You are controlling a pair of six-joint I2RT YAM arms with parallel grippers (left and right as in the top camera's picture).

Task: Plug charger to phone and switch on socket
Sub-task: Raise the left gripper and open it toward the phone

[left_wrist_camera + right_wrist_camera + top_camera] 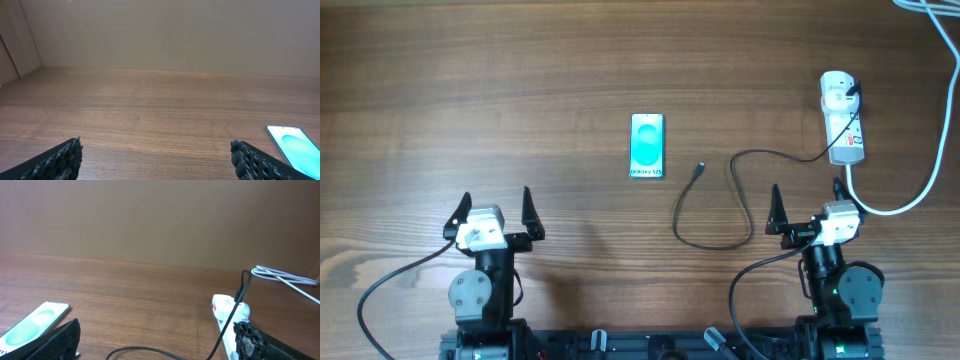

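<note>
The phone lies flat mid-table with its cyan screen lit; it also shows at the left wrist view's right edge and the right wrist view's lower left. The charger is a thin black cable. Its small connector lies free to the right of the phone, and its plug sits in the white socket at the far right. The cable crosses in front of the socket. My left gripper and right gripper are open and hold nothing, both near the front edge.
A thick white cord runs from the socket's near end, curves right and leaves at the table's top right corner. The black cable makes a loop just left of my right gripper. A plain wall stands behind the table.
</note>
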